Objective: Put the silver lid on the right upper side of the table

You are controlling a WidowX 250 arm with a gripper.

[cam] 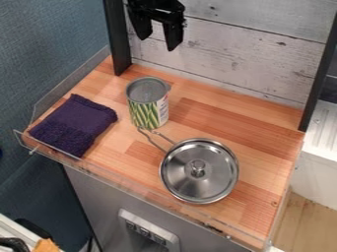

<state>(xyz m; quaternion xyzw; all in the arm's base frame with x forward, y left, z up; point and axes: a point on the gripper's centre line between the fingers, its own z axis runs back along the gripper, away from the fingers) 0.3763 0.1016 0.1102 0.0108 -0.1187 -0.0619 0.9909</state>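
Round silver metal lid with a central knob [198, 169] sits on the silver saucepan [168, 186], whose thin wire handle [152, 140] points towards the green-striped metal can [149, 109]; the upright knob appears to offer the natural grip. Black two-finger pincer [157, 44] hangs beyond the saucepan, released, its fingers parted and empty, presumably ready for that knob. Wooden worktop [263, 140] extends right of and beyond the saucepan, the likely destination, with the can to be avoided.

"Any words or numbers you can read there?"
"None. The can [139, 108] seems to carry print on its label [161, 108], but it's too small to make out."
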